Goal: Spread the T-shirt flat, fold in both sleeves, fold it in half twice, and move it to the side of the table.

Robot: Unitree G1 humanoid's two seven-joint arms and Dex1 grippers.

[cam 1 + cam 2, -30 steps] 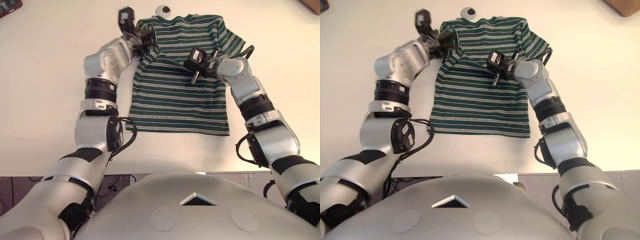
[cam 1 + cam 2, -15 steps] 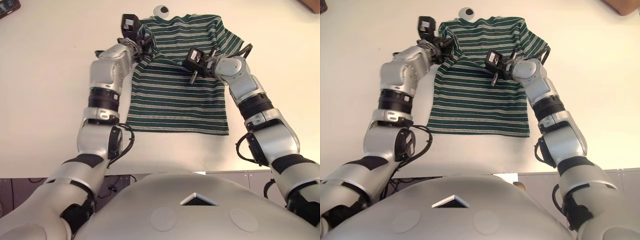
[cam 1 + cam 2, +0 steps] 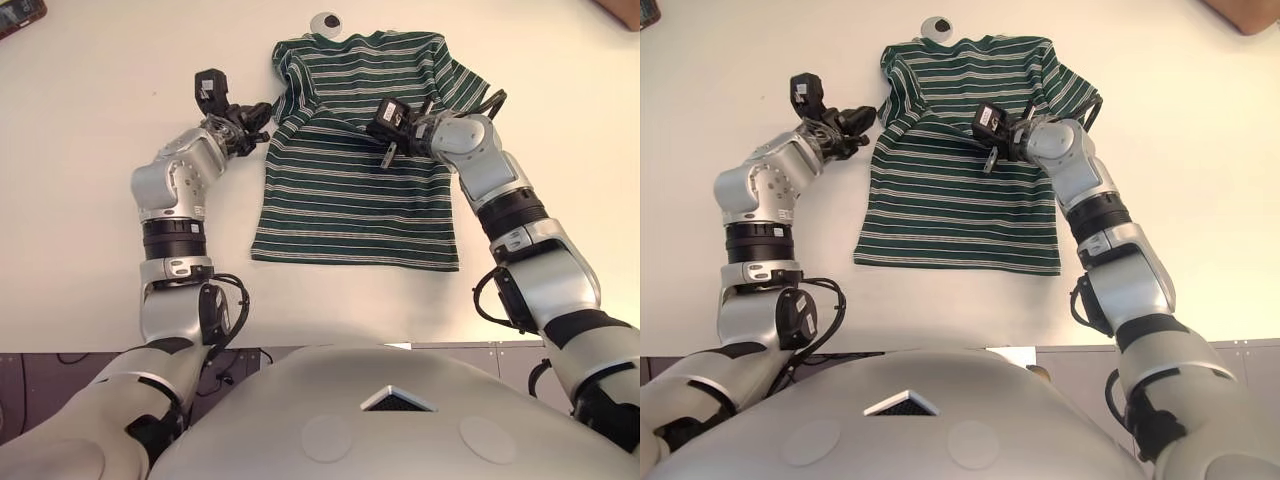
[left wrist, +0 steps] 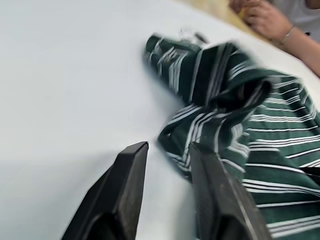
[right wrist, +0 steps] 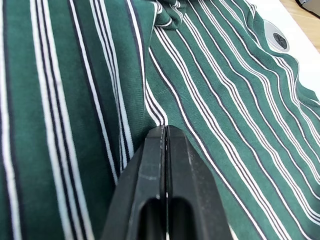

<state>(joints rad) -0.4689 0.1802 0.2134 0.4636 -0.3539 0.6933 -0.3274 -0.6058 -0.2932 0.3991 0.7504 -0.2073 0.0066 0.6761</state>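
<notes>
Soft green knit T-shirt (image 3: 355, 190), thin white and dark stripes, spread flat on a smooth white table (image 3: 90, 220). Left gripper (image 4: 167, 150) with black tapered fingers apart, holding nothing, over bare table; bunched, folded-in sleeve (image 4: 200, 95) just beyond its tips. Right gripper (image 5: 165, 131) with fingers pressed together, nothing between them, tips at the striped chest fabric; contact unclear. Small round white disc (image 3: 324, 20) just past the T-shirt's far edge, well apart from both grippers.

No lettering or number was legible; the round disc (image 3: 324, 20) on the surface (image 3: 90, 60) bore an unreadable mark.
</notes>
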